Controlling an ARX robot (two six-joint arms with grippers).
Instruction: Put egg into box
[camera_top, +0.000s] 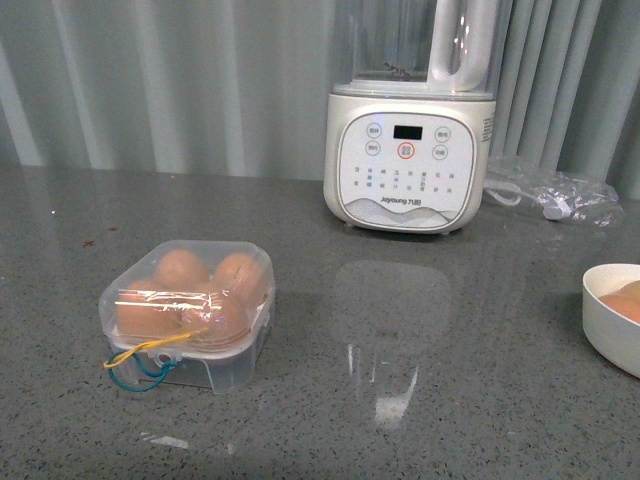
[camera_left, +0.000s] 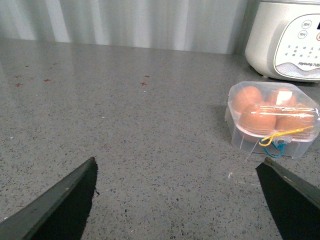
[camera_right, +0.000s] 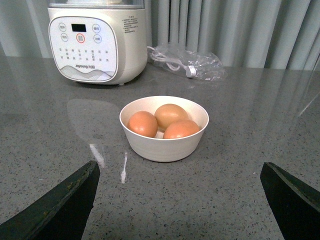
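grey speckled tabletop (camera_top: 420, 400) carries the closed clear box (camera_top: 190, 315) at front left, a white blender base (camera_top: 408, 160) at rear, a crumpled plastic bag (camera_top: 555, 192) beside it, and a white bowl (camera_top: 608, 322) at right.

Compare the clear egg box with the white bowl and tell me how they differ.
The box is clear plastic and squarish; the bowl is opaque white and round. The box has its lid down over its eggs, while the bowl is open-topped. The box looks to hold four eggs; the bowl holds three. Yellow and blue cords hang from the box; the bowl has none. Both hold brown eggs and sit on the grey counter.
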